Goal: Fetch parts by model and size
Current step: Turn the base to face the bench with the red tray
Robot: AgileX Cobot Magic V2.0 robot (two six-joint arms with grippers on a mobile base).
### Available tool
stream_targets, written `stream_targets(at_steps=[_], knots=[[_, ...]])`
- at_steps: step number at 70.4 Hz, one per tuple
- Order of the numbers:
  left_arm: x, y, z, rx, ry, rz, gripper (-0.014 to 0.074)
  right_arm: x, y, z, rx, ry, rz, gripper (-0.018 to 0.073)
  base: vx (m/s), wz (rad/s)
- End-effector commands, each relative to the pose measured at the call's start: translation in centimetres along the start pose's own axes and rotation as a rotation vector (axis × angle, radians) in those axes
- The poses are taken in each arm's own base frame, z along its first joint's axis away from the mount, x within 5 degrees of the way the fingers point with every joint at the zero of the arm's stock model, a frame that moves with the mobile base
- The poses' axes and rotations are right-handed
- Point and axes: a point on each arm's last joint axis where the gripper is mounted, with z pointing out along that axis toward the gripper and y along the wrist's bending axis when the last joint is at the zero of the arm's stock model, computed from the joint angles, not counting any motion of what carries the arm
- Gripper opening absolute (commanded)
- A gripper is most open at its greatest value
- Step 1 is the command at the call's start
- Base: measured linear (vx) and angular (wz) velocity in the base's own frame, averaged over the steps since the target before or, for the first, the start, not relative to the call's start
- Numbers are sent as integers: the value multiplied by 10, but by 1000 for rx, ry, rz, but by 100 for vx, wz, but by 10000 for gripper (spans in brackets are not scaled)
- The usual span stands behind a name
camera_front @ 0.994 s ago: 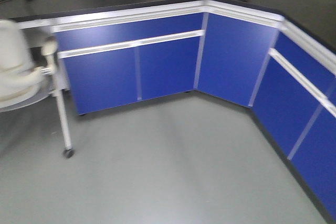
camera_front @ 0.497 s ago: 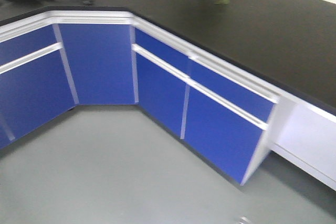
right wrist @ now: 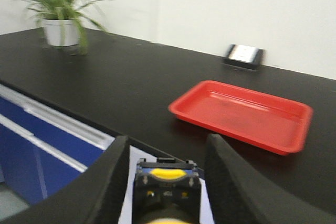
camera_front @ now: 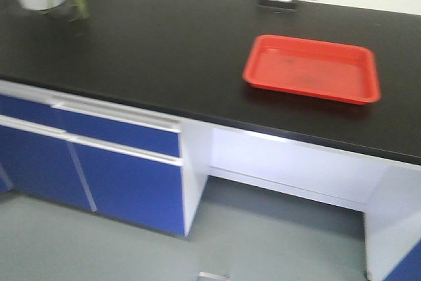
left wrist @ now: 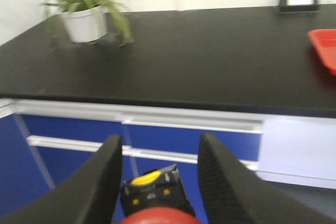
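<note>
Counter point(camera_front: 164, 51) swung into view; left end effector point(left wrist: 160, 140) clamped on red switch point(left wrist: 157, 216), right end effector point(right wrist: 168, 140) on yellow switch point(right wrist: 167, 182), I ease toward tray point(camera_front: 312, 69).

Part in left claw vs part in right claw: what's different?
The left switch in the left claw has a red cap. The right switch in the right claw shows only a yellowish cap edge at the frame bottom. The left switch sits tilted and the right switch sits square. Both have a dark body with a yellow insert and sit between black fingers.
</note>
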Motion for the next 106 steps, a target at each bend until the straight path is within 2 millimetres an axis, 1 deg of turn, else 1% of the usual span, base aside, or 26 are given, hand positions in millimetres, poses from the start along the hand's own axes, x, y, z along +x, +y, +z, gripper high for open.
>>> stream_targets(at_steps=[1,20,40,106], knots=[[-14,0,-2,8,-96,0,-6,-15,1,-1,-12,-95,-23,-5,16,-73],[-14,0,-2,8,-96,0,-6,-15,1,-1,-12,-95,-23,-5,16,-66],[-14,0,-2,8,-95,0,-6,-15,1,-1,-12,-95,-23,-5,14,-37],[-14,0,-2,8,-95,0,-6,-15,1,-1,-13,-96,-22,-5,13,-5]])
